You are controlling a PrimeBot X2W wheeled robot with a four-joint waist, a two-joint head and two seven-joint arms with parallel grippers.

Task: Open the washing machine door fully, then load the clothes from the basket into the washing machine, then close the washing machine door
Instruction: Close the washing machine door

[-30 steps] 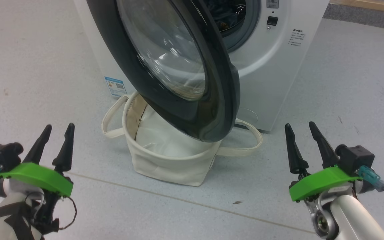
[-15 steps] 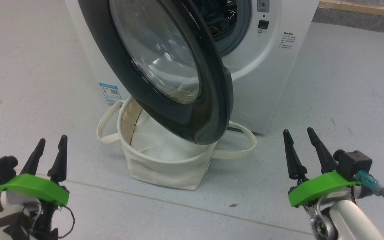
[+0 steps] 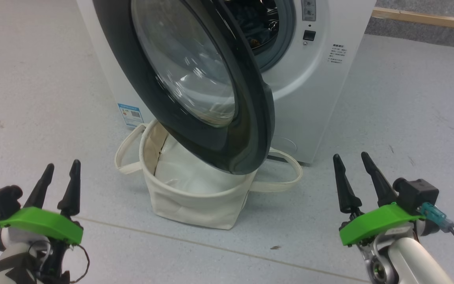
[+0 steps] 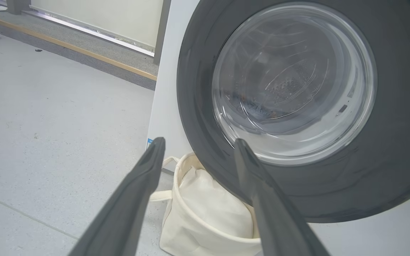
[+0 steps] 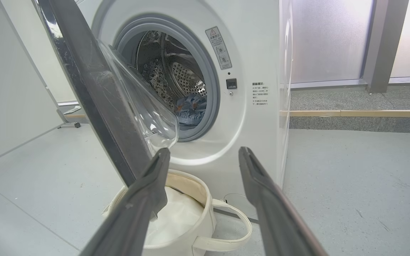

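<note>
The washing machine (image 3: 321, 90) stands ahead with its door (image 3: 195, 75) swung wide open over the basket (image 3: 191, 197). The cream basket (image 5: 194, 227) sits on the floor under the door, showing just its white lining (image 4: 215, 206). Blue clothes (image 5: 190, 108) lie low inside the steel drum (image 5: 176, 78). My left gripper (image 3: 60, 169) hovers open at the lower left, nothing between its fingers. Open as well, my right gripper (image 3: 350, 156) sits at the lower right, short of the machine's front. Both stand apart from the door (image 4: 290, 106) and basket.
Grey floor (image 3: 408, 118) spreads on both sides of the machine. A wooden strip and dark carpet band (image 5: 354, 119) run behind it along frosted glass panels (image 5: 329, 39). A blue label sticker (image 3: 129, 114) marks the machine's lower left front.
The head camera has shifted, so machine and basket sit slightly lower and left in view. Both grippers have dropped a little in the picture and remain open.
</note>
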